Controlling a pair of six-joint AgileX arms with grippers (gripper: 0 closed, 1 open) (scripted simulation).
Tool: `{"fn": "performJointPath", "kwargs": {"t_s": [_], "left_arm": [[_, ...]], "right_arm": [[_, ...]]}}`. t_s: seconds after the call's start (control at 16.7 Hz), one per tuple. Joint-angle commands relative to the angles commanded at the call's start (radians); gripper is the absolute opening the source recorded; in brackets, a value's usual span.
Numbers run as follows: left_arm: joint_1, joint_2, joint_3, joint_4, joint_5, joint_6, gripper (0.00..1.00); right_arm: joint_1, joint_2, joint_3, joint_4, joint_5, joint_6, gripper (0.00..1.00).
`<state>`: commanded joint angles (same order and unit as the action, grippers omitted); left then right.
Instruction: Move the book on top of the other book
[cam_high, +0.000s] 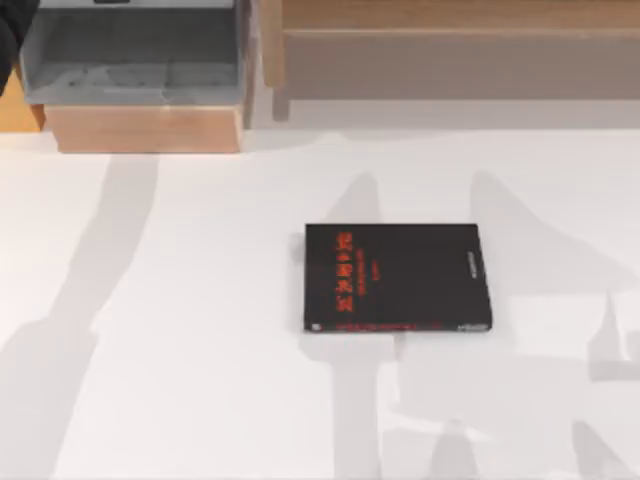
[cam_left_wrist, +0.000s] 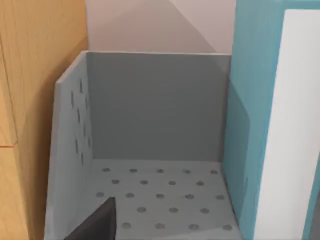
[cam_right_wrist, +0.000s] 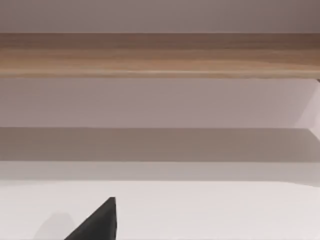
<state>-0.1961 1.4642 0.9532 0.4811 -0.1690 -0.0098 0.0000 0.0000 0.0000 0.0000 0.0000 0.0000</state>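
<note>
We find the other book lying flat near the table's centre, slightly toward 3 o'clock, red lettering facing up. The book stands upright against one wall of the grey perforated bin, its teal cover and white band facing the left wrist camera. In the top view this bin sits at 11 o'clock, set in a wooden unit.

Our left gripper hangs over the bin interior, beside the book. We cannot tell whether its fingers are spread or pressed together. Our right gripper is parked over bare table, facing a wooden shelf; its finger state is equally undetermined.

Risks, in our judgement: the bin walls leave little clearance, so a finger may strike the wall or tip the upright book. A thin cover may slip from a shallow pinch. The bin rim obstructs extraction.
</note>
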Motion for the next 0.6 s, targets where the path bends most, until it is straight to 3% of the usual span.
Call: {"fn": "performJointPath", "kwargs": {"t_s": [0.3, 0.6], "left_arm": [[-0.049, 0.345, 0.235, 0.119, -0.041, -0.002, 1.0], [-0.067, 0.454, 0.32, 0.162, -0.056, -0.002, 1.0]], "right_arm": [[0.0, 0.0, 0.0, 0.0, 0.0, 0.0, 1.0], [0.0, 0.0, 0.0, 0.0, 0.0, 0.0, 1.0]]}}
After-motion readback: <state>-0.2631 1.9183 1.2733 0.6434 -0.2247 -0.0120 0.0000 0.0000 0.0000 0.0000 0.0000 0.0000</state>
